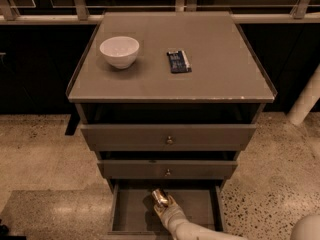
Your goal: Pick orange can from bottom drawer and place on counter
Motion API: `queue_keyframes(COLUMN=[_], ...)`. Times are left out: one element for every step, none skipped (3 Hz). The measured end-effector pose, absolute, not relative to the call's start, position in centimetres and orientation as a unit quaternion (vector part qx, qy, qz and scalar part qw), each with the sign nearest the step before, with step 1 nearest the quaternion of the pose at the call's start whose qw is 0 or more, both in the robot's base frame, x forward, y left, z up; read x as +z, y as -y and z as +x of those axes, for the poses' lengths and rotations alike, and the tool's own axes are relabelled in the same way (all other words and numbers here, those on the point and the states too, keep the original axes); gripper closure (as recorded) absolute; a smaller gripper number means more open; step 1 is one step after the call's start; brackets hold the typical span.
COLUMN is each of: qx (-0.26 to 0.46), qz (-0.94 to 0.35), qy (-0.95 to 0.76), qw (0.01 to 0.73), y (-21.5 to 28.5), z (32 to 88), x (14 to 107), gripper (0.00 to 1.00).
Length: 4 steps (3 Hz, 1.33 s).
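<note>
The bottom drawer [131, 211] is pulled open at the foot of the cabinet. Over its floor, the orange can [159, 197] is tilted and held at the tip of my gripper [164, 204], which is shut on it. My pale arm comes in from the lower right edge of the view. The counter [220, 66] is the flat grey-brown top of the cabinet, well above the can.
A white bowl [119, 51] sits on the counter at the left and a dark blue packet [178, 61] lies near its middle. Two upper drawers with small knobs [169, 140] jut out above the bottom drawer. Speckled floor surrounds the cabinet; a railing runs behind.
</note>
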State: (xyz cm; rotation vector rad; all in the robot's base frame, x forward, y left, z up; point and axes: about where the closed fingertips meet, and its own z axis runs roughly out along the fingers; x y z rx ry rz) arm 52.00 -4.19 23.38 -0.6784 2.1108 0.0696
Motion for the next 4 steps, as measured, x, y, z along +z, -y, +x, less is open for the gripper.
queue_keyframes(qx=[0.047,0.086,0.118,0.150], qz=[-0.276,-0.293,-0.312,-0.337], qy=[-0.848,-0.832,-0.811,-0.792], qw=[0.450,0.463,0.481,0.487], y=[6.0,7.0,7.8,8.0], z=[51.5,51.4,51.8,51.8], x=[25.6,28.2,31.0,33.1], gripper=[1.00,1.00,1.00,1.00])
